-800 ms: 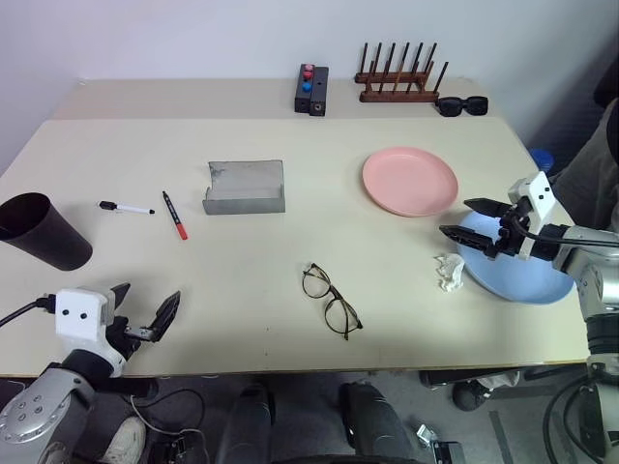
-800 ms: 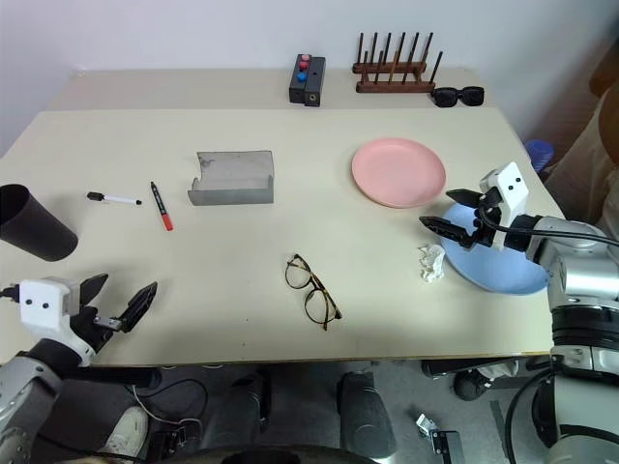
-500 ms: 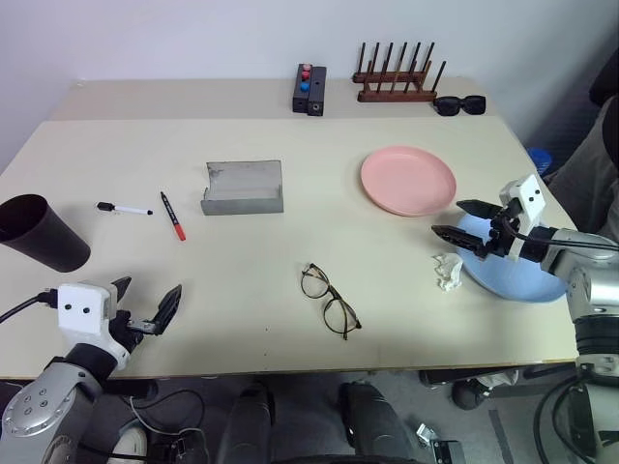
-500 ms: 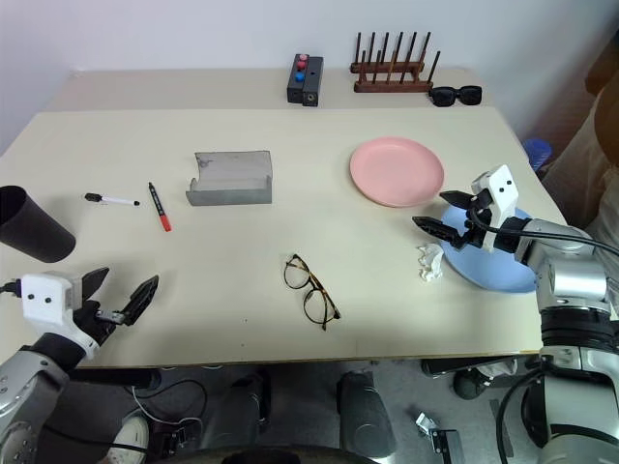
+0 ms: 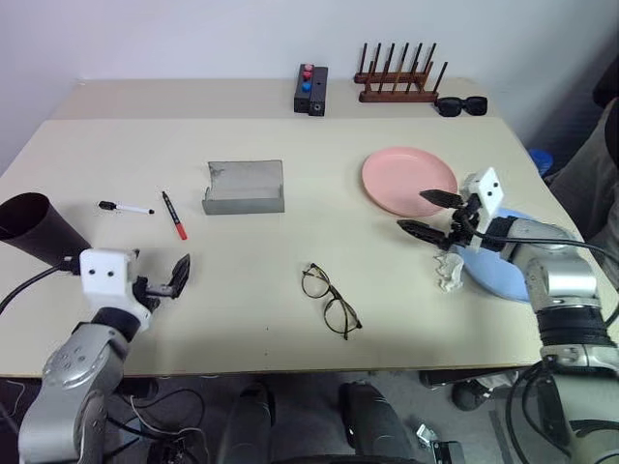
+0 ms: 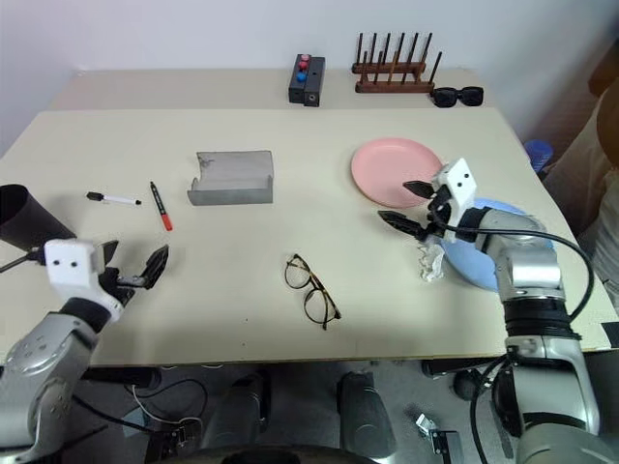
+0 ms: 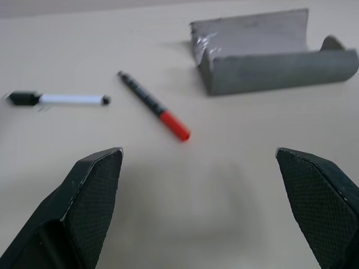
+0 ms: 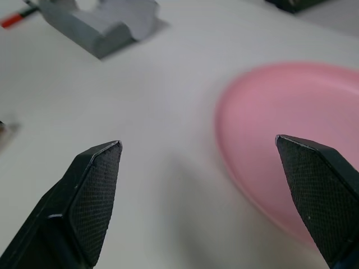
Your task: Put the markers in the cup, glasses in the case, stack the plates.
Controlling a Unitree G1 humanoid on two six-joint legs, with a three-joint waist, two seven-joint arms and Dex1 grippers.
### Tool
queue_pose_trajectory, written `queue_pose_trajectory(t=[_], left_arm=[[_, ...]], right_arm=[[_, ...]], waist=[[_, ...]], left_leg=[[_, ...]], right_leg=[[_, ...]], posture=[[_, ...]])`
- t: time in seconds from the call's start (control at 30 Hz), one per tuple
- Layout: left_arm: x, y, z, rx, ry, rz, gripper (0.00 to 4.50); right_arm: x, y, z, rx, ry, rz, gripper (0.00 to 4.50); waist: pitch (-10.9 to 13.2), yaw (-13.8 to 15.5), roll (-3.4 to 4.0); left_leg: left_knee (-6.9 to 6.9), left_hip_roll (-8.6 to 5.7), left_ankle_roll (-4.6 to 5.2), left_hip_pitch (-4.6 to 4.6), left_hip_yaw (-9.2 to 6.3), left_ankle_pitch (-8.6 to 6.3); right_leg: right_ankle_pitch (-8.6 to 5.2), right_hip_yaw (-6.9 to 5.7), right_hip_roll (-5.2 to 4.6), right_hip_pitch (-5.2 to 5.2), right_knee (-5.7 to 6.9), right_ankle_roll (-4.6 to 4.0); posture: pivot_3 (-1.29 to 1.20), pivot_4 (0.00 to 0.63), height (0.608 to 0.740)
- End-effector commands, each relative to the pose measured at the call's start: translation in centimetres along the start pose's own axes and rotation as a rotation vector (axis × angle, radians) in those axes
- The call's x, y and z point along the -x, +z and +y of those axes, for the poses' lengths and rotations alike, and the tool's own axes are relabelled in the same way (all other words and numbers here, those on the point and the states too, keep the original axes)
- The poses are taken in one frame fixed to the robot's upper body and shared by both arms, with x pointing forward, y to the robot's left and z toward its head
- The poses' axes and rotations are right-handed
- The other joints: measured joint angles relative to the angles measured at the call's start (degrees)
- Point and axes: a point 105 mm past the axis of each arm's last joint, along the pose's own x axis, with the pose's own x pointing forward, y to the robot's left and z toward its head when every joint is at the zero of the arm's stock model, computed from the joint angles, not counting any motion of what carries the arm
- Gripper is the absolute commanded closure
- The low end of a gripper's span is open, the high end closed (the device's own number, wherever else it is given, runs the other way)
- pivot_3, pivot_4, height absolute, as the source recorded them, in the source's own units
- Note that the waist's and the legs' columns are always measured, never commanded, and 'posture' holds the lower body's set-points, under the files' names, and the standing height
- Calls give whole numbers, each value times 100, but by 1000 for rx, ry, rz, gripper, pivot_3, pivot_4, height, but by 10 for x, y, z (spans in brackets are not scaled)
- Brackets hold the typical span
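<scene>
The dark cup (image 5: 34, 228) lies tilted at the table's left edge. A white marker (image 5: 126, 208) and a red marker (image 5: 174, 215) lie beside it, with the open grey case (image 5: 244, 188) further right. Just short of the markers, my left gripper (image 5: 158, 274) stands open and empty; its wrist view shows the red marker (image 7: 154, 106) ahead. The glasses (image 5: 330, 301) lie at the front middle. At the near edge of the pink plate (image 5: 409, 181), my right gripper (image 5: 414, 212) is open and empty. My right arm partly covers the blue plate (image 5: 503, 275).
A crumpled white tissue (image 5: 448, 271) lies against the blue plate's left rim. Along the back edge are a black box with red and blue buttons (image 5: 310, 89), a wooden peg rack (image 5: 398, 77) and black sunglasses (image 5: 460, 104).
My left gripper has moved forward from the front edge toward the markers. My right gripper has moved left from over the blue plate to the pink plate's near edge. Both stay open.
</scene>
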Motion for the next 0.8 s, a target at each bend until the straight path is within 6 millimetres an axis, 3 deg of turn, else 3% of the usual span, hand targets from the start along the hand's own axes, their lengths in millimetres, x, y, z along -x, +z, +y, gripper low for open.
queue_pose_trajectory(t=[0.03, 0.3, 0.4, 0.63, 0.8], left_arm=[[-15, 4, 1, 5, 29, 23, 24], [-71, 20, 19, 131, 287, 160, 24], [-89, 29, 14, 152, 321, 201, 24], [-103, 26, 19, 221, 441, 404, 24], [-109, 27, 20, 284, 460, 434, 24]], right_arm=[[-14, 19, 22, 60, 31, -76, 32], [-39, 35, 85, 8, 153, -150, 32], [-46, 38, 103, -7, 202, -161, 32], [-63, 49, 136, -10, 308, -191, 32], [-65, 46, 140, -11, 317, -186, 32]], waist=[[0, 0, 1], [-1, 34, -3], [-2, 28, -4], [-2, -5, -4], [-1, 17, -5]], left_leg=[[0, 0, 0, 0, 0, 0], [6, -1, 0, -2, -13, 1], [7, -1, -1, -1, -18, 2], [0, 0, -1, 0, -19, 2], [-2, 0, -3, -2, -23, 2]], right_leg=[[0, 0, 0, 0, 0, 1], [8, -3, 6, 6, 11, 30], [12, -5, 9, 7, 11, 37], [20, -5, 13, 1, 12, 55], [20, -7, 14, 1, 11, 57]], posture=[[0, 150, 740], [0, 150, 740], [0, 150, 740], [0, 150, 740], [0, 150, 740]])
